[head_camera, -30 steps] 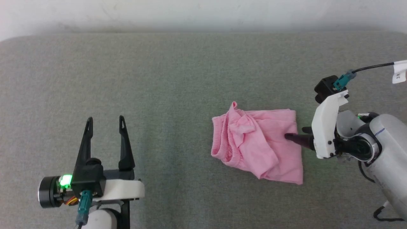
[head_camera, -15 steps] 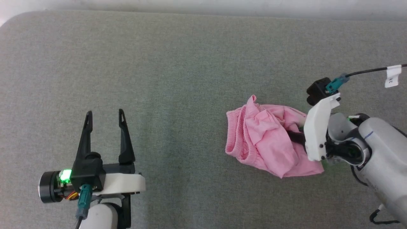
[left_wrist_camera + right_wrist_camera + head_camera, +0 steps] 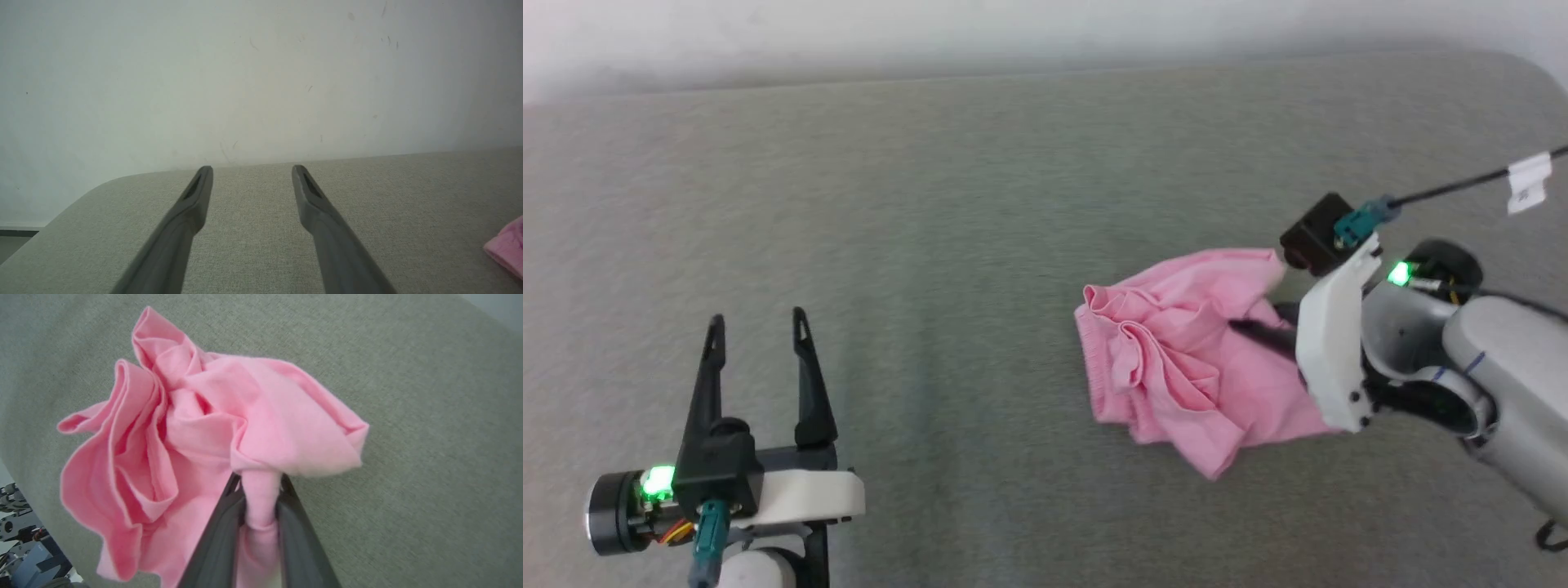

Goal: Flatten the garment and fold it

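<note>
Our right gripper (image 3: 260, 479) has its two dark fingers drawn nearly together, pinching a bunched fold of the garment (image 3: 1176, 367) between them. The garment is pink and lies crumpled on the grey-green cloth surface (image 3: 931, 245), right of the middle in the head view. Our left gripper (image 3: 758, 318) sits well apart from it at the lower left, fingers spread wide with nothing between them, pointing toward the pale wall (image 3: 245, 81)

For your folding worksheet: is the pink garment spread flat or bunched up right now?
Bunched up: the garment is crumpled in deep folds, one gathered strip pinched in the right gripper.
</note>
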Controlling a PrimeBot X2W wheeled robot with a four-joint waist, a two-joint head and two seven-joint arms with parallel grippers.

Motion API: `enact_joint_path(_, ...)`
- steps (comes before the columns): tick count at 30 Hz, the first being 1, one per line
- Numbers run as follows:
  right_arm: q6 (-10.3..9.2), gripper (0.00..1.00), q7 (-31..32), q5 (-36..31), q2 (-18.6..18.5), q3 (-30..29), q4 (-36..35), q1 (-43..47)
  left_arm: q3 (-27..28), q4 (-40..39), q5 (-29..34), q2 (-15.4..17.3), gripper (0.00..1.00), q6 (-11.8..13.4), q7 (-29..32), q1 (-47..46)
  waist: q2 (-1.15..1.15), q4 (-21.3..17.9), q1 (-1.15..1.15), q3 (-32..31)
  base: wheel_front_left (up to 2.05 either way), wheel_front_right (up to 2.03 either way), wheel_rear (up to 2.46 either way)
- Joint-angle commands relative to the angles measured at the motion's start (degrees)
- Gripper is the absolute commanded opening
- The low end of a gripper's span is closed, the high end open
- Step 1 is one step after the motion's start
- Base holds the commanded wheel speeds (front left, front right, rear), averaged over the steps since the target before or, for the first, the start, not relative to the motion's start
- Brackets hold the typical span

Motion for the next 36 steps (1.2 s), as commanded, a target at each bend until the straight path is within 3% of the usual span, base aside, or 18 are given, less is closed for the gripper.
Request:
enact_joint_path(1,-0.05,0.0,-0.5,-0.6,-1.5,0.6,-1.2,-1.7,0.3,-0.4,0.4,0.5,1.0,0.2,-0.3,0.3,0.0,-6.9,0.0,0.2,0.0,0.0,0.0)
enact_joint_path(6,-0.05,0.0,-0.1,-1.5,-6.5,2.1,-2.5,-5.6,0.9,-1.8,1.0,1.8,1.0,0.4,-0.3,-0.5,0.0,-14.1,0.0,3.4,0.0,0.0,0.0)
enact_joint_path(12,-0.05,0.0,-1.0,-2.9,-10.3,1.6,2.4,-8.8,1.3,-3.7,1.5,3.5,1.0,0.7,-0.3,-2.6,0.0,-17.6,0.0,7.9,0.0,0.0,0.0)
enact_joint_path(25,-0.05,0.0,-4.8,-10.5,-10.4,-2.2,25.4,-18.1,-0.9,-9.7,2.6,6.6,1.0,1.0,-0.3,-8.5,0.0,-14.5,0.0,19.0,0.0,0.0,0.0)
enact_joint_path(34,-0.05,0.0,-7.5,-9.8,-5.3,-4.6,37.1,-17.9,-2.0,-10.7,2.1,7.1,1.0,2.4,-0.3,-10.4,0.0,-13.2,0.0,20.3,0.0,0.0,0.0)
enact_joint_path(35,-0.05,0.75,-8.0,-9.7,-5.0,-4.7,38.3,-17.8,-2.1,-10.5,2.0,7.1,1.0,2.6,-0.3,-10.4,0.0,-13.1,0.0,19.6,0.0,0.0,0.0)
enact_joint_path(36,-0.05,1.0,-8.8,-10.2,-5.0,-4.8,39.4,-17.9,-2.2,-10.2,1.8,7.0,1.0,2.8,-0.3,-10.3,0.0,-13.0,0.0,18.8,0.0,0.0,0.0)
